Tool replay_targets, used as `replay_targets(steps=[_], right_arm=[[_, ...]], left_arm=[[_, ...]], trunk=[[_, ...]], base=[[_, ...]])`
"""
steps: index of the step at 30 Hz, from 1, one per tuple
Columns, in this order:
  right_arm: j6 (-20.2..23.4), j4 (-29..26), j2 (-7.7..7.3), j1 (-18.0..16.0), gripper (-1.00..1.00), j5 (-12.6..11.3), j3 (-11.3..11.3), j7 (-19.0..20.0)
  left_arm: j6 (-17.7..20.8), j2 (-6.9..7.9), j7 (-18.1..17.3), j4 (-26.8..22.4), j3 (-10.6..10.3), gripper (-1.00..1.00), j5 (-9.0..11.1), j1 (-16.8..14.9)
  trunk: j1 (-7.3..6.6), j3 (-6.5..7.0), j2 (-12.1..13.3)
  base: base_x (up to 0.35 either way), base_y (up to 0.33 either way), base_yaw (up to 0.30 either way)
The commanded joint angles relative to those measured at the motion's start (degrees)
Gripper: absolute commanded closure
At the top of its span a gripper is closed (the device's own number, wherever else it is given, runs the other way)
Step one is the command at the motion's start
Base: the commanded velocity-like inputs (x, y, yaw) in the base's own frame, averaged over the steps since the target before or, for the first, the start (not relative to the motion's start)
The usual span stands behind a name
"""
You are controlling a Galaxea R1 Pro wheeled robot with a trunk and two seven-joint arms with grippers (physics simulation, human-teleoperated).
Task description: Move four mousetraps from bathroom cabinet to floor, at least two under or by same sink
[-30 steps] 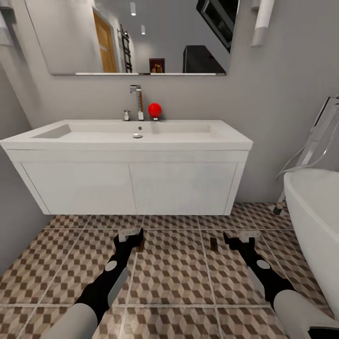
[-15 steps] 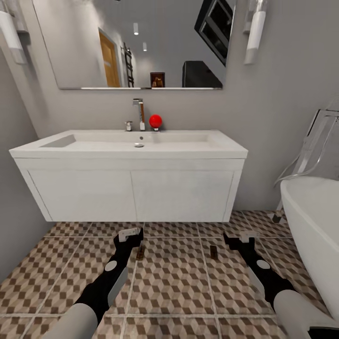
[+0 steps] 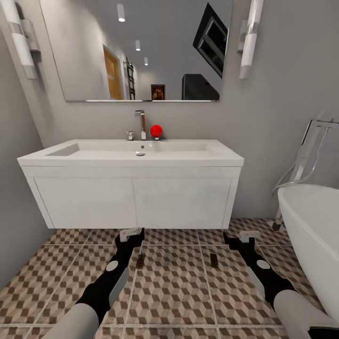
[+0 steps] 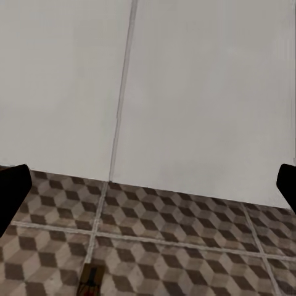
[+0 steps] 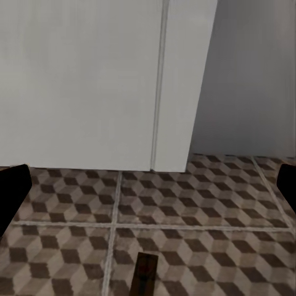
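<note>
Two mousetraps lie flat on the cube-patterned bathroom floor (image 3: 174,287) in front of the white sink unit. One mousetrap (image 3: 140,262) (image 4: 91,280) is just below my left gripper (image 3: 132,235) (image 4: 148,191). The other mousetrap (image 3: 213,260) (image 5: 146,274) lies left of my right gripper (image 3: 238,241) (image 5: 148,191). Both grippers hang above the tiles, open and empty, with their black fingertips (image 4: 12,191) (image 5: 12,191) wide apart. The orange-brown cabinet is out of view.
A wall-hung white sink unit (image 3: 134,200) with a tap and a red ball (image 3: 156,130) stands ahead, with a gap beneath it. A white bathtub (image 3: 313,235) fills the right side. A grey wall (image 3: 19,226) closes the left. A mirror (image 3: 141,52) hangs above.
The whole picture has shifted: the camera has drawn back and up, so the sink looks smaller and lower. Both traps now sit farther below the grippers in the picture.
</note>
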Motion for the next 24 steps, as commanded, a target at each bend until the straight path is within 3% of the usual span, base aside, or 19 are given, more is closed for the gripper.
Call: replay_targets(steps=[1,24], right_arm=[[-0.19,0.06,-0.02,-0.03,-1.00,-0.29,-0.02,0.33],[-0.19,0.06,-0.01,-0.03,-1.00,-0.28,-0.02,0.33]], left_arm=[[-0.25,0.01,0.44,0.03,-0.37,-1.00,0.44,-0.04],[-0.21,-0.24,0.44,0.03,-0.37,-1.00,0.42,-0.04]], trunk=[[-0.24,0.13,0.39],[-5.29,4.26,9.62]], base=[[0.000,0.000,0.000],[0.000,0.000,0.000]])
